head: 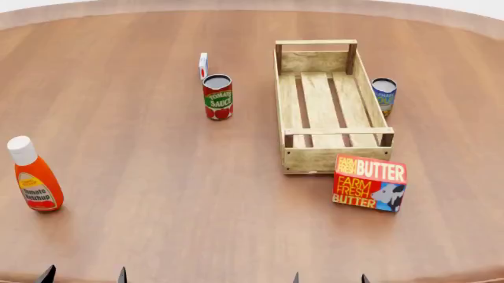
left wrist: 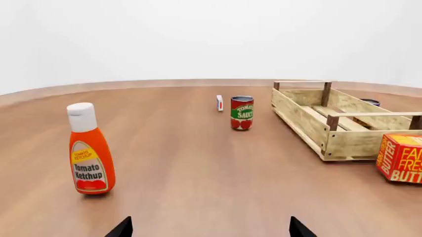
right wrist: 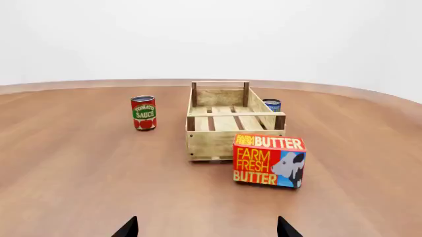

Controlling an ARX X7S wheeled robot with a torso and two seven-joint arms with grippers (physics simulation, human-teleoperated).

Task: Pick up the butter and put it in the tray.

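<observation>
The butter point(head: 369, 182) is a red-orange box with a cow on a blue corner, standing on the table just in front of the tray's near right corner; it also shows as the butter point(right wrist: 269, 160) and at the frame edge as the butter point(left wrist: 400, 158). The tray point(head: 291, 97) is a long light-wood slatted crate with nothing in it, also seen as the tray point(right wrist: 211, 142) and the tray point(left wrist: 300, 116). My left gripper point(head: 84, 275) and right gripper point(head: 329, 278) sit at the near table edge, both open with nothing held. The right gripper point(right wrist: 206, 228) faces the butter from a distance.
A ketchup bottle point(head: 33, 175) stands at the near left. A tomato sauce can point(head: 218, 96) and a small white-blue carton point(head: 203, 65) stand left of the tray. A blue-topped can point(head: 383, 96) stands against the tray's right side. The round wooden table's rim point(head: 464, 20) curves behind.
</observation>
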